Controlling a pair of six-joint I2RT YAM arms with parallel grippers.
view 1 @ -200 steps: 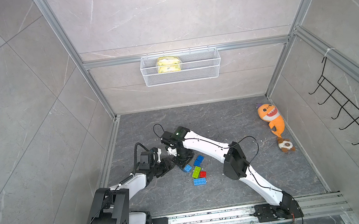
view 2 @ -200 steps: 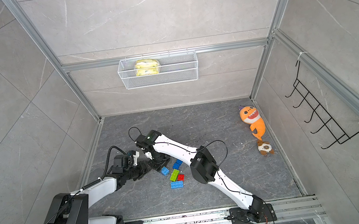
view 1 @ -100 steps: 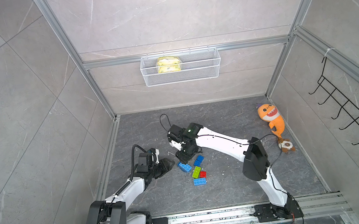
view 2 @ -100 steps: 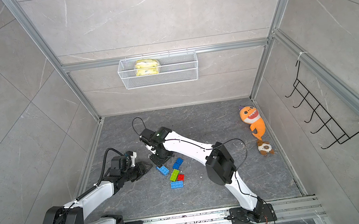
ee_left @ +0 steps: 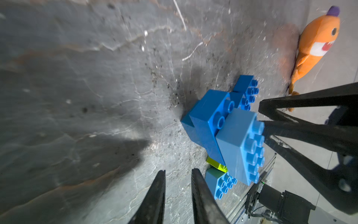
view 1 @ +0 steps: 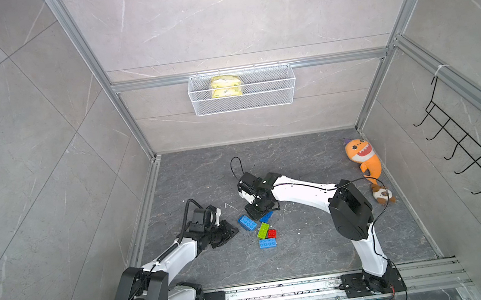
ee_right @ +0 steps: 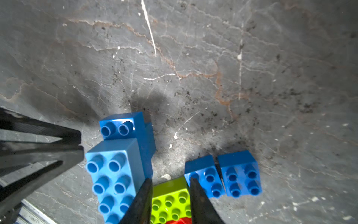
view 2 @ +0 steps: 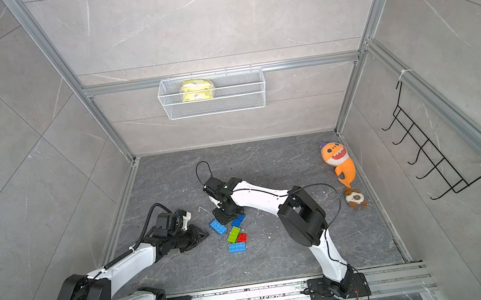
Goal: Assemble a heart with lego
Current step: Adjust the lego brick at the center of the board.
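The lego lies loose on the dark floor in both top views. A light blue brick (view 1: 247,222) sits on a darker one (ee_right: 126,124). Beside it are two dark blue bricks (view 1: 266,216), a lime green brick (view 1: 263,230), a red brick (view 1: 272,233) and a blue brick (view 1: 267,243). I see no joined heart. My left gripper (view 1: 232,229) rests low, just left of the light blue brick, jaws (ee_left: 178,171) narrowly open on nothing. My right gripper (view 1: 255,210) hangs over the bricks' far side, open. The lime green brick (ee_right: 170,199) shows below the gap (ee_right: 170,180).
An orange plush shark (view 1: 363,156) and a small brown toy (view 1: 382,196) lie along the right wall. A wire basket (view 1: 244,103) with a yellow packet hangs on the back wall. A black hook rack (view 1: 466,152) is on the right wall, and the arms' rail (view 1: 283,290) runs along the front.
The two grippers, close together by the light blue brick a second ago, have parted. The right one moved right over the bricks, its elbow swinging right. Both jaws have narrowed. The bricks stayed put.
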